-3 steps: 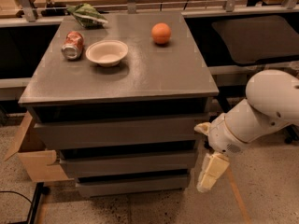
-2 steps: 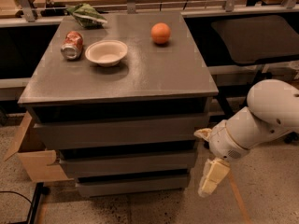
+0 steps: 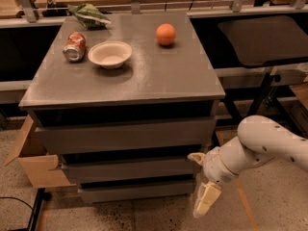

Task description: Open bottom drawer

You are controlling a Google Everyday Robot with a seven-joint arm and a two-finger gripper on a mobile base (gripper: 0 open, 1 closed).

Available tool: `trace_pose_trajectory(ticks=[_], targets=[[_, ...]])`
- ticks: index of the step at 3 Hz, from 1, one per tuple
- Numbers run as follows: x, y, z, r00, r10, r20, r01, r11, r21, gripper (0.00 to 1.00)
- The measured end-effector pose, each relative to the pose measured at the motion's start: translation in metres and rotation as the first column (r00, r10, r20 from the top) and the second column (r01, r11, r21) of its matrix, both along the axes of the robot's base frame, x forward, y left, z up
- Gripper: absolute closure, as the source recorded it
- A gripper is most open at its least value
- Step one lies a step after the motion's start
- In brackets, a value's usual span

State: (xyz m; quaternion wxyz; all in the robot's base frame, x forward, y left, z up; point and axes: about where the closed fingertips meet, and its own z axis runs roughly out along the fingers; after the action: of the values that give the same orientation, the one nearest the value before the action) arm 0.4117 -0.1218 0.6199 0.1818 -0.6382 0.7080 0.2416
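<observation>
The bottom drawer [image 3: 137, 190] is the narrowest grey front panel at the foot of the grey cabinet, below two wider drawer fronts [image 3: 127, 136]. It sits flush, with a dark gap above it. My gripper [image 3: 204, 196] hangs from the white arm at the cabinet's lower right corner, just right of the bottom drawer's right end. One cream finger [image 3: 207, 199] points down toward the floor and a second tip shows near the middle drawer's right edge.
On the cabinet top [image 3: 159, 76] lie a tipped red can [image 3: 74, 47], a white bowl [image 3: 110, 54], an orange [image 3: 166, 34] and a green bag [image 3: 89, 14]. A cardboard box [image 3: 33, 162] stands at the left. A dark table [image 3: 267, 40] is at the right.
The arm and gripper have shifted slightly left and down beside the cabinet's lower right corner. The drawers have not moved.
</observation>
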Motion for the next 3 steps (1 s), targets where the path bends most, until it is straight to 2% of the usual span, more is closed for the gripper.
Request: trace_pose_trajectory(ticks=[1, 2, 3], targets=[[0.000, 0.023, -0.068, 0.9995, 0.020, -0.025, -0.019, 0.999, 0.050, 0.00], [-0.001, 0.026, -0.078, 0.9990, 0.030, -0.033, -0.029, 0.998, 0.051, 0.00], [-0.007, 0.033, -0.118, 0.9978, 0.048, -0.046, -0.046, 0.998, 0.043, 0.00]])
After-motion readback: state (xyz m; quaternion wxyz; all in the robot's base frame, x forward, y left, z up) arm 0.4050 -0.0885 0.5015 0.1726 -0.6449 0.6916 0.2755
